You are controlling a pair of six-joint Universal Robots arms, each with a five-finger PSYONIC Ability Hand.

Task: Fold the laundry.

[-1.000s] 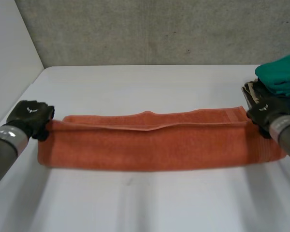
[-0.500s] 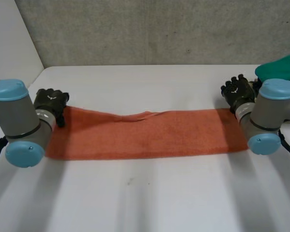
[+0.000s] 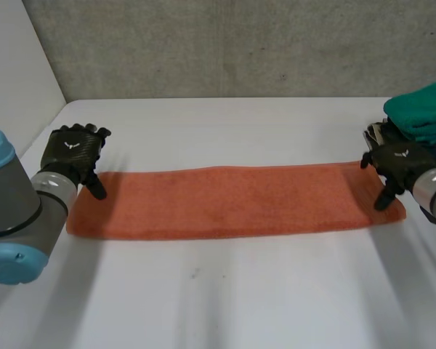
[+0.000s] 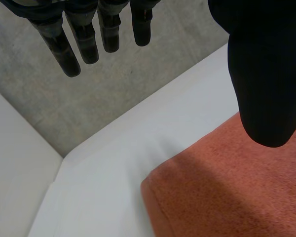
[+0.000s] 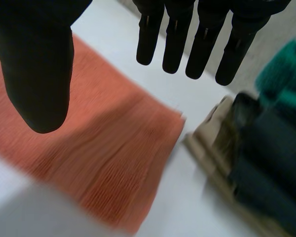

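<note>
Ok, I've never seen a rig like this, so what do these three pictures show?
A robot with two arms, each ending in a black hand. The wide picture looks down at the white table from between the arms; the other two come from wrist cameras looking along each palm. An orange towel, folded into a long strip, lies flat. The left hand and right hand are at its ends, fingers straight, holding nothing. A pile of folded clothes sits beside the right hand.

My right hand (image 5: 37, 64) hangs open over the end of the orange towel (image 5: 103, 148), fingers (image 5: 175, 44) straight, thumb spread wide. Just beside that end, a stack of folded clothes (image 5: 246, 163) sits on the white table (image 5: 187, 197).
</note>
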